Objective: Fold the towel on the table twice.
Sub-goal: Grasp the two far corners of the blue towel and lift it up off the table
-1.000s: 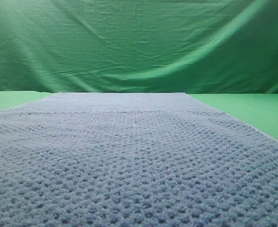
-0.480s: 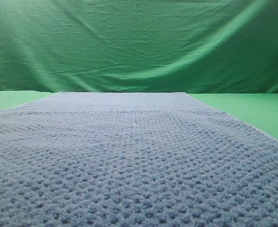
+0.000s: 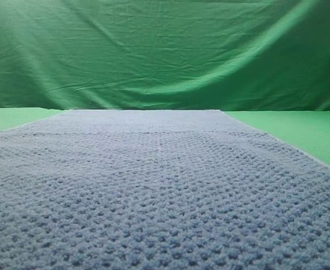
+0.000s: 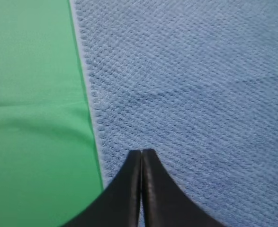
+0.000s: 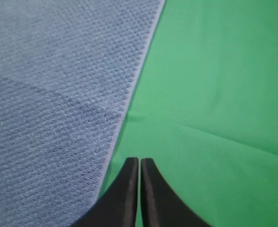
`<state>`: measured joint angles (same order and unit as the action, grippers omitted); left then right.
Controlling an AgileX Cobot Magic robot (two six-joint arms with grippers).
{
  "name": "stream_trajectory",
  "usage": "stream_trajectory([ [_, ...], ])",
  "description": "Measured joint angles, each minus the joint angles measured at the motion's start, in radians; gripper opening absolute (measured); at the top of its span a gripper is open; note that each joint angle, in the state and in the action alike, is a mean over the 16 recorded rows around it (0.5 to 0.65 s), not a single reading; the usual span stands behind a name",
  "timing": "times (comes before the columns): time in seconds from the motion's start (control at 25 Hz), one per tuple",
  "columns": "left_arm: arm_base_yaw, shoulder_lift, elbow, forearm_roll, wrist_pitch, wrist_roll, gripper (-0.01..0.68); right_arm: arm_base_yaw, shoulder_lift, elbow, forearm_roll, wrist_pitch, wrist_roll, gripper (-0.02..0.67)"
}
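The towel, blue-grey with a waffle knit, lies flat and spread out on the green table. It fills most of the exterior view. No gripper shows in that view. In the left wrist view my left gripper is shut and empty, hovering over the towel just inside its left edge. In the right wrist view my right gripper is shut and empty, over the bare table just outside the towel's right edge.
A wrinkled green backdrop cloth hangs behind the table. Bare green table shows left of the towel and right of it in the right wrist view. A faint crease runs across the table there.
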<state>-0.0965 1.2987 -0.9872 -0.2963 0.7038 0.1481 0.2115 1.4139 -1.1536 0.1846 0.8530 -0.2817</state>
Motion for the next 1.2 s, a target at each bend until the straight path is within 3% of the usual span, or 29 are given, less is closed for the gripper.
stream_trajectory([
  [0.36,0.000,0.271,-0.118,0.062,0.017,0.017,0.000,0.120,0.274,-0.099,-0.137,-0.031,0.140,0.018],
  [0.6,0.000,0.374,-0.143,0.066,-0.013,0.061,0.039,0.137,0.433,-0.157,-0.106,-0.067,0.157,0.158],
  [0.72,0.000,0.403,-0.147,0.064,-0.028,0.081,0.126,0.137,0.488,-0.176,-0.086,-0.082,0.162,0.266],
  [1.0,0.000,0.437,-0.149,0.045,-0.052,0.093,0.406,0.137,0.552,-0.195,-0.039,-0.107,0.164,0.502],
  [1.2,0.000,0.463,-0.151,0.030,-0.071,0.094,0.586,0.137,0.561,-0.198,-0.031,-0.128,0.154,0.562],
])
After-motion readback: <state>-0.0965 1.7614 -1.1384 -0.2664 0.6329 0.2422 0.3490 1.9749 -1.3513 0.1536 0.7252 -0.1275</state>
